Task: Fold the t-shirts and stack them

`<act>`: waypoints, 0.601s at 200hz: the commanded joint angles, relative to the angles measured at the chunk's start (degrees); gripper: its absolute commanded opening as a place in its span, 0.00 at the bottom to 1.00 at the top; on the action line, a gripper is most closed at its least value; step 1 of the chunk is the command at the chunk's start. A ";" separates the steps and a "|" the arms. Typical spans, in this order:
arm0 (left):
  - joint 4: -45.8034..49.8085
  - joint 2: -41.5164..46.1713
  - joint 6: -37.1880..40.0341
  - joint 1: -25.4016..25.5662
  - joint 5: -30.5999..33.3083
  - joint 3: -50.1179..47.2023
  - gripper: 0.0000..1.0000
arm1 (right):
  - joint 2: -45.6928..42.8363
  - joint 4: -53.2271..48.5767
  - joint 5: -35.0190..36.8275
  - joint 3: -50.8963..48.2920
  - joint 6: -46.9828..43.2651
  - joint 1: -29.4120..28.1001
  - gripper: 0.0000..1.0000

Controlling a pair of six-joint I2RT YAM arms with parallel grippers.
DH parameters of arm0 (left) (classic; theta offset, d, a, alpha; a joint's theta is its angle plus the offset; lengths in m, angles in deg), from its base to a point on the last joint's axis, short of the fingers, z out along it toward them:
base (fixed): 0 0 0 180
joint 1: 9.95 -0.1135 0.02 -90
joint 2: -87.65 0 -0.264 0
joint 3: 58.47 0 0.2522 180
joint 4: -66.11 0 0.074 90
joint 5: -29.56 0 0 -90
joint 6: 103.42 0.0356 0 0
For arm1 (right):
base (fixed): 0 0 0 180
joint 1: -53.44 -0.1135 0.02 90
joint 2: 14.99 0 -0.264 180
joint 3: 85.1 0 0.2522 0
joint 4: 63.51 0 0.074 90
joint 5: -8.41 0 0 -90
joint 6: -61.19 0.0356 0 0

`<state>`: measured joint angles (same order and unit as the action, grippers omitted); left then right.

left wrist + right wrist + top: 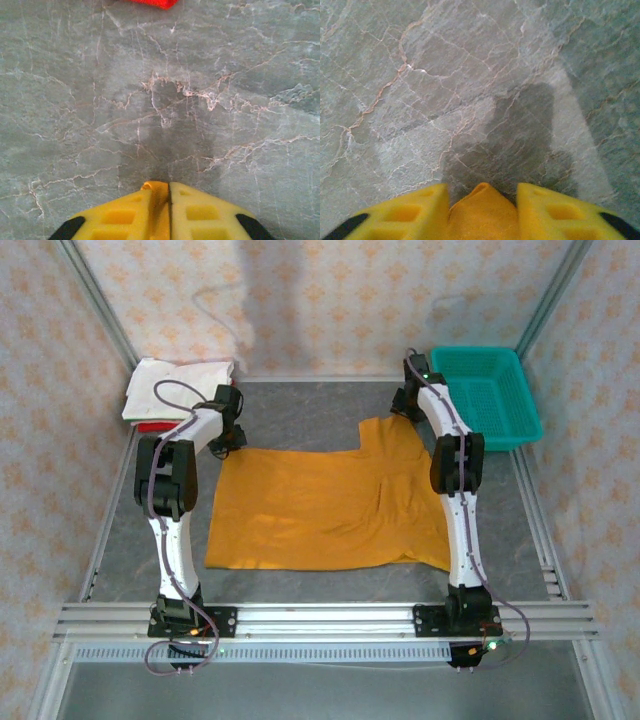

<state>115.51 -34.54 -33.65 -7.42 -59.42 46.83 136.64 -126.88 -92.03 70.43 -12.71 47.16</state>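
Note:
A mustard-orange t-shirt [320, 510] lies spread flat in the middle of the grey table. My left gripper [228, 445] is at the shirt's far left corner. In the left wrist view the left gripper [169, 191] is shut, with a thin fold of orange cloth [157, 200] pinched between its yellow fingers. My right gripper [410, 405] is at the shirt's far right sleeve. The right wrist view has the right gripper [482, 192] closing on a bunched peak of orange cloth [482, 215] that touches both fingers. A folded white t-shirt [175, 380] lies on a red one [152, 426] at the back left.
A teal mesh basket [490, 390] stands at the back right corner. Papered walls enclose the table on three sides. An edge of the red t-shirt [155, 3] lies just ahead of my left gripper. Bare marbled table [445, 75] stretches ahead of the right one.

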 commanded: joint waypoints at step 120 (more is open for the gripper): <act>2.24 0.89 0.28 -0.93 4.52 4.21 0.00 | -11.41 10.42 -4.08 -6.53 -1.77 -0.75 0.00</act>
<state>116.71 -34.54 -33.24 -7.53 -56.95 49.57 131.46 -120.87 -95.13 64.16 -13.89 46.72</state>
